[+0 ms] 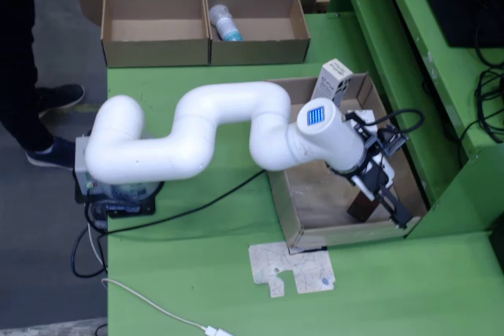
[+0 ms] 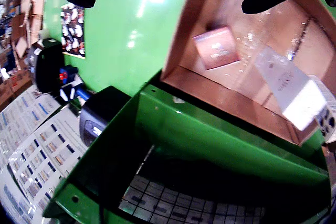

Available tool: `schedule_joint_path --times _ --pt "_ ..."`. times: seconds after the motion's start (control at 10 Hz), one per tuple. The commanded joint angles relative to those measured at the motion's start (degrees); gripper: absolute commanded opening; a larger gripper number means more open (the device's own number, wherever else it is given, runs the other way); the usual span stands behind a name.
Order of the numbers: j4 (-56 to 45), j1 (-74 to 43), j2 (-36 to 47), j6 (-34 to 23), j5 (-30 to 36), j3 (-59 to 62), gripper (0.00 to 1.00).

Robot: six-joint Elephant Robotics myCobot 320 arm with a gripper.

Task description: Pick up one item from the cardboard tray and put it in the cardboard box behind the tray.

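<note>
Well, I saw my jaws spread wide and holding nothing above the tray (image 1: 293, 212) and pink box (image 2: 216, 48).

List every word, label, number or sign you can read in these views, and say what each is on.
None can be read as text.
White box leaning on the tray wall: dark marks, too small.
Arm's blue screen: stripes only, no letters.
Pale box in the wrist view: faint print, blurred.
Pink box: faint print, blurred.
Bottle in the back box: label unreadable.
Printed sheets: too small.
</note>
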Motion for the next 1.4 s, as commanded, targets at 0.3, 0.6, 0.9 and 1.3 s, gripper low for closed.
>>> schedule_joint_path --times 0.3,0.6,0.9,1.3 --pt "-24.36 -2.17 11.28 0.44 17.60 1.49 1.00" --pt "-29.53 -1.92 13.00 -0.14 18.12 1.49 1.00" --pt "-27.65 -1.99 12.39 0.34 18.07 1.49 1.00" --pt "-22.87 -1.71 10.76 1.62 17.55 1.49 1.00"
